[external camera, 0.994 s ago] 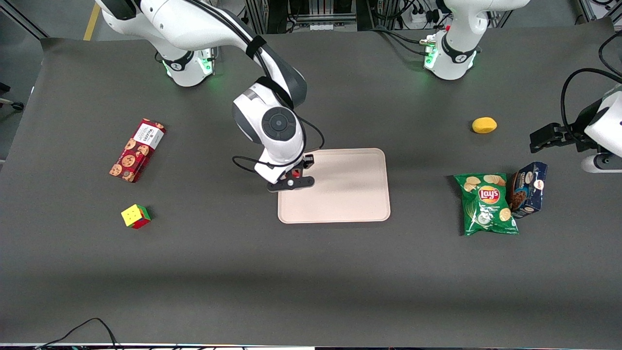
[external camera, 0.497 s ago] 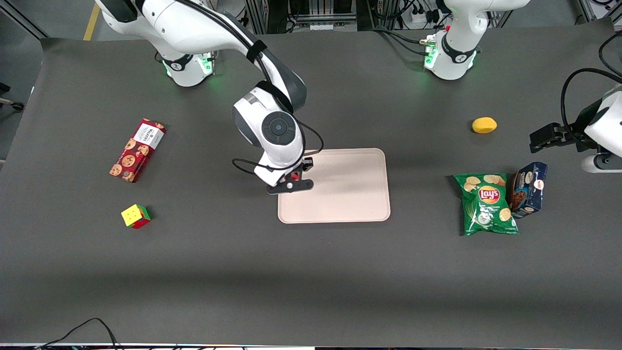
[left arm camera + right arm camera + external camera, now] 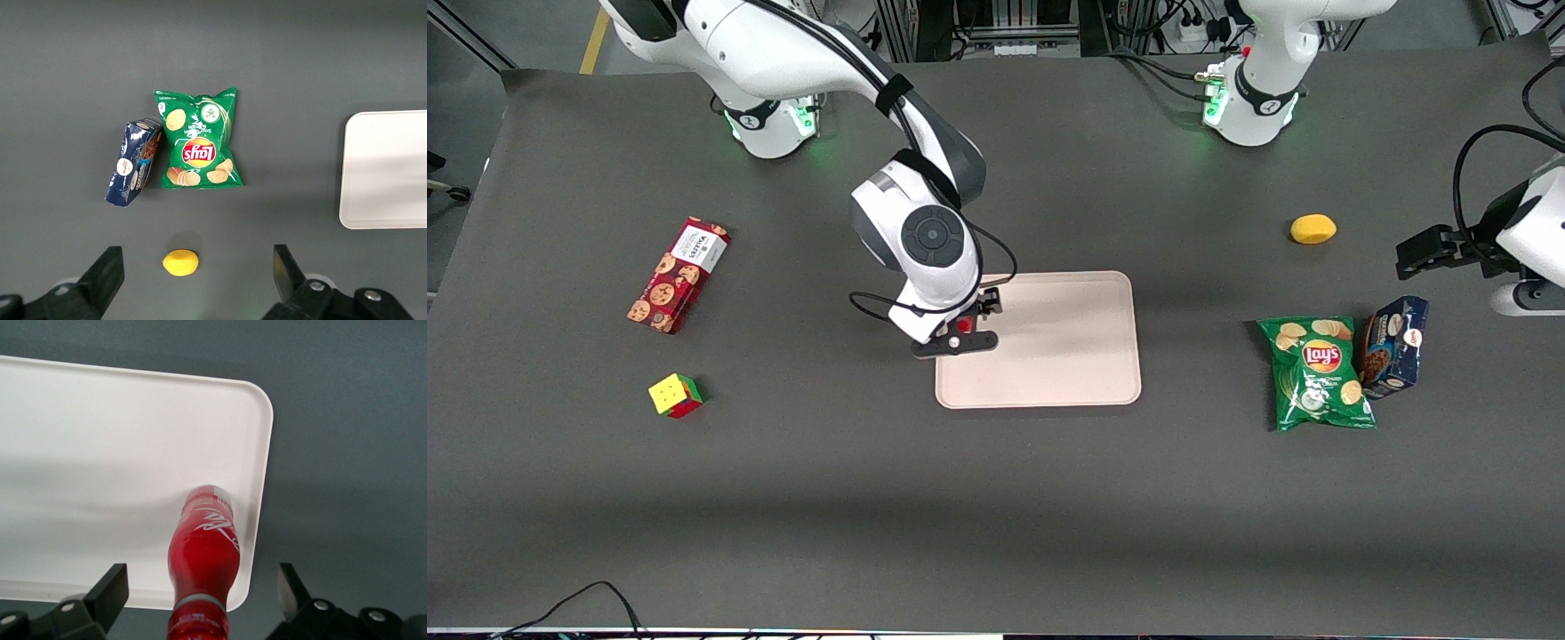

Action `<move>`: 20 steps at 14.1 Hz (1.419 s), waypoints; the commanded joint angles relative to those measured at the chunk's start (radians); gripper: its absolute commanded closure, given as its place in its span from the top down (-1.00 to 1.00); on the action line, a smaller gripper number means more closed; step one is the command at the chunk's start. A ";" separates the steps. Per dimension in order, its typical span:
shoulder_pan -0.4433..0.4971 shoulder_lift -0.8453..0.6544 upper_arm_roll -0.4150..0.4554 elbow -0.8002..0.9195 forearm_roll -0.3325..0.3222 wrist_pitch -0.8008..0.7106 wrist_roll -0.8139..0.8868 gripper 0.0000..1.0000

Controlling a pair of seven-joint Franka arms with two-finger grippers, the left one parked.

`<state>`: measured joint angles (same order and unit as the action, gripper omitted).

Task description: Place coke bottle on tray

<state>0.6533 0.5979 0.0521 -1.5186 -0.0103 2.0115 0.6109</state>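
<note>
The coke bottle (image 3: 204, 543), all red with white script, stands upright on the pale pink tray (image 3: 100, 447), close to its rim at the corner nearest the working arm. My right gripper (image 3: 201, 581) is open, one finger on each side of the bottle's neck, with a clear gap to both. In the front view the gripper (image 3: 963, 331) hangs over the tray's (image 3: 1067, 356) edge at the working arm's end, and only the bottle's red top (image 3: 964, 325) shows under the wrist.
A red cookie box (image 3: 678, 275) and a colour cube (image 3: 675, 395) lie toward the working arm's end. A green chips bag (image 3: 1318, 373), a blue box (image 3: 1394, 346) and a yellow lemon (image 3: 1312, 229) lie toward the parked arm's end.
The wrist has stayed almost where it was. The bottle stays in the same place on the tray.
</note>
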 commanded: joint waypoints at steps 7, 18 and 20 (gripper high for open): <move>-0.003 -0.154 0.002 0.043 -0.013 -0.100 -0.105 1.00; -0.275 -0.624 -0.144 0.014 0.006 -0.585 -0.377 1.00; -0.381 -0.621 -0.143 0.014 0.006 -0.585 -0.451 1.00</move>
<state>0.4014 -0.0160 -0.1053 -1.4675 -0.0127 1.4168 0.2450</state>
